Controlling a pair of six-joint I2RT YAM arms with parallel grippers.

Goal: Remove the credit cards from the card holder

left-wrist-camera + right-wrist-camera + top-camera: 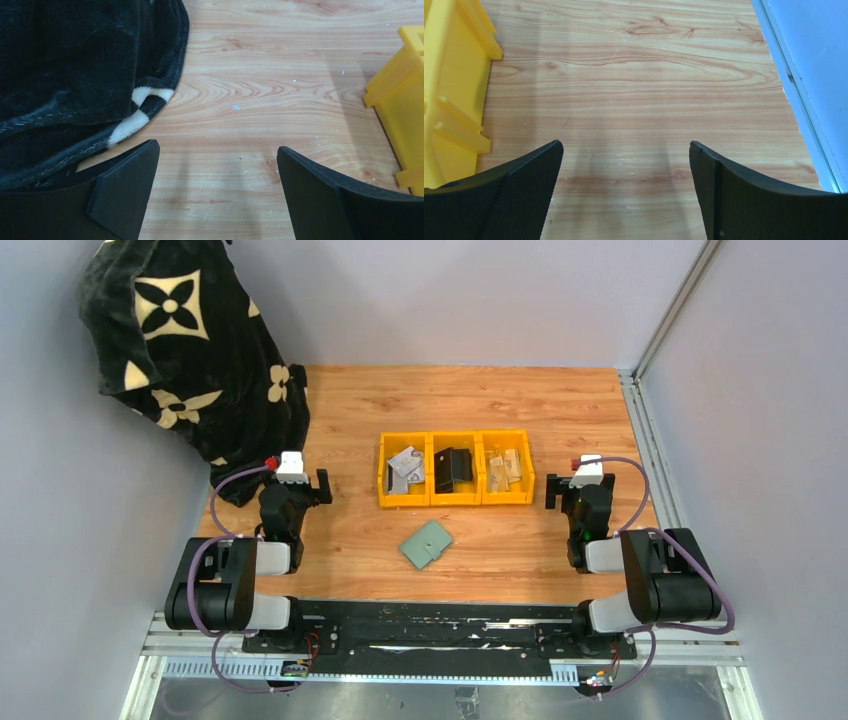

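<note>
Just below centre of the overhead view: pale green card holder (426, 544), folded shut, lying askew on the wooden table (480, 400). Farther up, mid-left: left gripper (217, 150), jaws spread wide, nothing between them. Mid-right: right gripper (626, 147), equally wide and empty. Between the two, three yellow bins (455, 499) in a touching row. Upper left: black flower-print blanket (190, 350).

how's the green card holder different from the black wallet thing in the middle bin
The card holder is pale green; the black wallet is dark all over. The card holder lies on the bare table; the black wallet sits inside the middle yellow bin. The card holder lies flat and skewed; the black wallet looks propped up. Both are small and wallet-like.
</note>
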